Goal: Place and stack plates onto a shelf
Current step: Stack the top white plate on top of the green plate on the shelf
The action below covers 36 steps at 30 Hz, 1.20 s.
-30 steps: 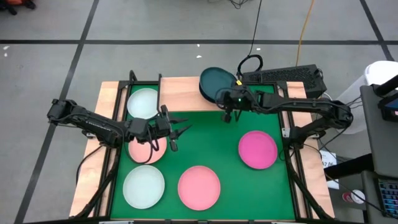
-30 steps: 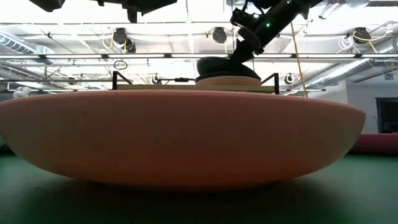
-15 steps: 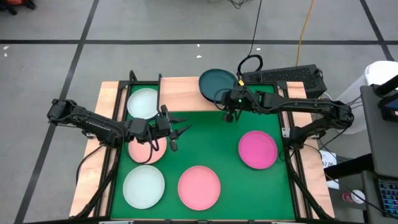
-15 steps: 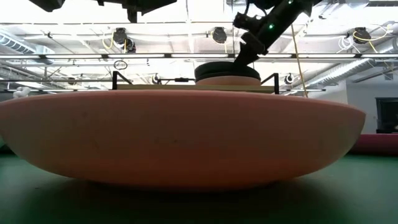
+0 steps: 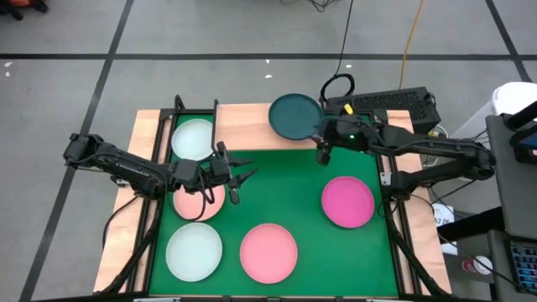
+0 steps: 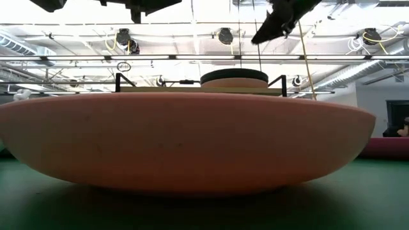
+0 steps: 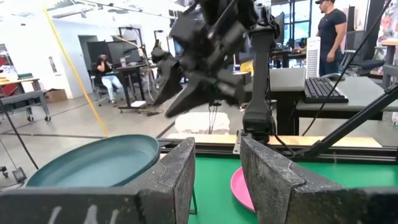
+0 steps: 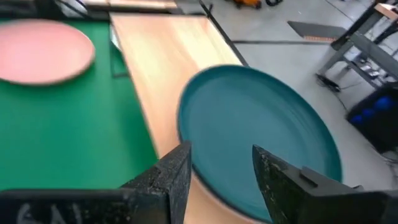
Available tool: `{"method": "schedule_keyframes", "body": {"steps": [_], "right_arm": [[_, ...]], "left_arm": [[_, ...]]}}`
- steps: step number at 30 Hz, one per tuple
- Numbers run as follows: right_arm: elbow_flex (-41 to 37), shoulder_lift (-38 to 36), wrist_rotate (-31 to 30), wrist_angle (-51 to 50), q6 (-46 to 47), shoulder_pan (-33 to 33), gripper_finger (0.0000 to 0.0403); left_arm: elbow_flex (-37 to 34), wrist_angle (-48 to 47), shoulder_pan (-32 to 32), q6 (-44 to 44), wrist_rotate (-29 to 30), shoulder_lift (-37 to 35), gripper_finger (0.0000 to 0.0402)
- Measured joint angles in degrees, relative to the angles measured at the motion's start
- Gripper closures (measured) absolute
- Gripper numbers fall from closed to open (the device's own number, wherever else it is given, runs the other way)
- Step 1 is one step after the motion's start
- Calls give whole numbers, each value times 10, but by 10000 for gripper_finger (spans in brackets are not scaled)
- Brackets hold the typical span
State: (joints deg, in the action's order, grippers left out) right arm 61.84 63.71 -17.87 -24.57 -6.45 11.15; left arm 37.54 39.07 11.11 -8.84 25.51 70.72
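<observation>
The dark teal plate (image 5: 295,116) is being left on the shelf (image 5: 252,117), just released by the right tool (image 5: 322,156), now opened.

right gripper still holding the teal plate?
No. The right gripper is open and clear of the dark teal plate, which lies on the shelf.

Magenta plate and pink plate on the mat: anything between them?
Nothing. In the high view, only bare green mat separates the magenta plate from the pink plate; they don't touch.
</observation>
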Motion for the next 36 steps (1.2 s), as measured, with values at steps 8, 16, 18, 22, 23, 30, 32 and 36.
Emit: {"method": "schedule_keyframes", "body": {"steps": [8, 16, 18, 22, 23, 30, 32, 36], "right_arm": [[-48, -97, 16, 23, 37, -104, 262], [-175, -204, 14, 110, 55, -211, 264], [-201, -223, 14, 130, 59, -228, 264], [-233, -254, 14, 164, 88, -263, 264], [-239, -258, 14, 173, 95, -274, 264], [-259, -259, 13, 197, 88, -372, 264], [-265, -258, -4, 196, 88, -396, 264], [-286, -260, -49, 201, 92, -437, 264]], "left_arm": [[0, -45, 0, 42, 6, 0, 266], [32, -280, -2, 134, 7, -26, 266], [61, -396, -2, 176, 11, -36, 266], [141, -605, 4, 241, 13, -40, 266], [159, -655, 7, 246, 14, -40, 266], [211, -879, 26, 340, 16, -31, 266], [205, -928, 25, 391, 16, -31, 266], [179, -988, 25, 473, 15, -31, 266]]}}
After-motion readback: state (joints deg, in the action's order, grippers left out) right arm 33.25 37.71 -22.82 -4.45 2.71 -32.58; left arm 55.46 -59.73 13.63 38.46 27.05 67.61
